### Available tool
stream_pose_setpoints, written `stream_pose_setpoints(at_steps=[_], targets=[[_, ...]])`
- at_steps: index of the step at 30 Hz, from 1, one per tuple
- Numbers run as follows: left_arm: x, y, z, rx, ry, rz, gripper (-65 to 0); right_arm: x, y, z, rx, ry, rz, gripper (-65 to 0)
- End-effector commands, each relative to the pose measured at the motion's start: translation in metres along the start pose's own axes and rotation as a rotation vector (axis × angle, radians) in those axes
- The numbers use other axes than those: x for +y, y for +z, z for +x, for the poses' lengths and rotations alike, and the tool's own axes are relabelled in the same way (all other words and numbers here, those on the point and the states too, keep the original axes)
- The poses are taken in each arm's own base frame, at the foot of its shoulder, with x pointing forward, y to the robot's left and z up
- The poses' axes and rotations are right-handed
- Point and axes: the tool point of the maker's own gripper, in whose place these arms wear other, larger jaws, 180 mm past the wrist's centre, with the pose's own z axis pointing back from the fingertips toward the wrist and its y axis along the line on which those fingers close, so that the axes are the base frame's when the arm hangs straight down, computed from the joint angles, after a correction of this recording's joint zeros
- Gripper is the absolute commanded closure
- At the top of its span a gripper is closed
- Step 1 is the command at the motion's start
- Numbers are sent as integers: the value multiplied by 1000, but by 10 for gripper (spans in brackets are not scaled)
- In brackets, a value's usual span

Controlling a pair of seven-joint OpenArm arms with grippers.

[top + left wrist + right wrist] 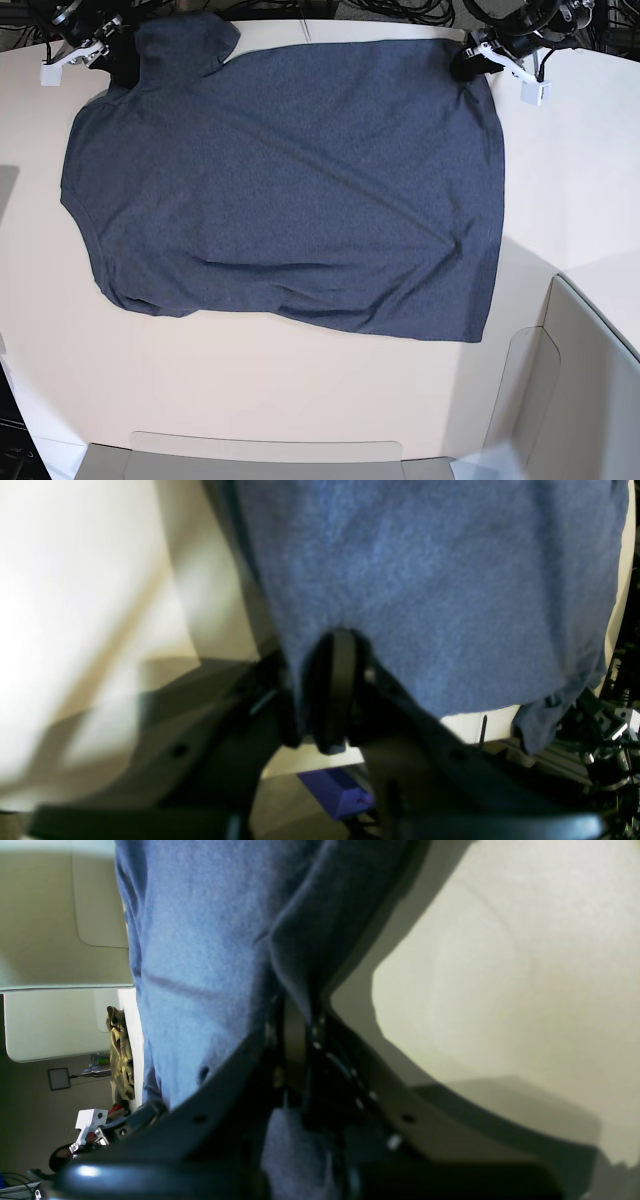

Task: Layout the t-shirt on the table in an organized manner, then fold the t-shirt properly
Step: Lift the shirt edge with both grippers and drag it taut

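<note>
The dark navy-grey t-shirt [290,180] is spread out over the pale table [300,390], its far edge held up by both grippers, plain side up, with no lettering showing. My left gripper [468,62] sits at the shirt's far right corner. In the left wrist view its black fingers [332,700] are pinched together on the edge of the t-shirt [425,580]. My right gripper [118,62] is at the far left corner, beside a sleeve. In the right wrist view it [295,1040] is shut on a fold of the t-shirt [200,940], with cloth running between the fingers.
Grey translucent panels stand along the near edge [260,455] and at the near right [580,380]. Black cables [400,12] lie beyond the far edge. A purple block [335,790] shows below the table edge in the left wrist view.
</note>
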Motion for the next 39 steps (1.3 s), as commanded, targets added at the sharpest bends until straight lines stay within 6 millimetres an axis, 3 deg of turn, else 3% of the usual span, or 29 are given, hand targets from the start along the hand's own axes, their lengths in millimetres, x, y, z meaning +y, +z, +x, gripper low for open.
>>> stream_pose_setpoints(at_steps=[1, 10, 17, 25, 32, 39], targets=[[6, 4, -5, 20, 0, 26, -33, -32, 7, -30, 167, 7, -162, 0], [6, 10, 1, 10, -32, 37, 0, -33, 9, -30, 169, 6, -167, 0], [-2, 27, 14, -57, -109, 70, 0, -34, 16, -15, 165, 58, -187, 0], [-1, 30, 22, -64, -142, 79, 0, 4, 26, 15, 112, 254, -184, 0], [-3, 34, 29, -68, -175, 85, 0, 34, 35, 27, 83, 390, -182, 0], [-26, 46, 45, -109, -350, 80, 0, 76, 43, 41, 37, 562, -168, 0]])
